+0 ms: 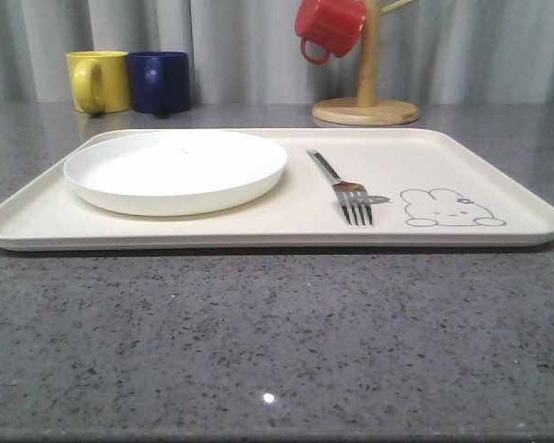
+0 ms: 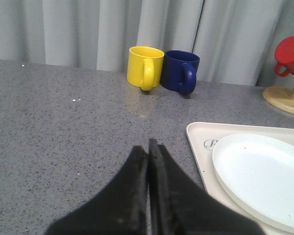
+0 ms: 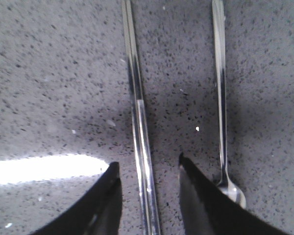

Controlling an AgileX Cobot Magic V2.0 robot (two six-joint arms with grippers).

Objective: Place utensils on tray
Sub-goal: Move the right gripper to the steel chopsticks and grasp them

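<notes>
A silver fork [image 1: 343, 191] lies on the cream tray [image 1: 499, 175], between the round white plate [image 1: 175, 169] and the rabbit drawing [image 1: 451, 209]. In the right wrist view, a pair of silver chopsticks [image 3: 138, 117] lies side by side on the grey counter. My right gripper [image 3: 147, 166] is open, one finger on each side of the chopsticks, not touching them. A silver spoon [image 3: 221, 98] lies beside them, its bowl partly hidden behind one finger. My left gripper [image 2: 148, 146] is shut and empty over the counter, beside the tray's corner [image 2: 198, 142].
A yellow mug [image 1: 98, 80] and a dark blue mug [image 1: 161, 81] stand behind the tray at the back left. A wooden mug tree [image 1: 367, 101] with a red mug [image 1: 329, 28] hanging on it stands at the back. The grey counter [image 1: 277, 341] stretches in front of the tray.
</notes>
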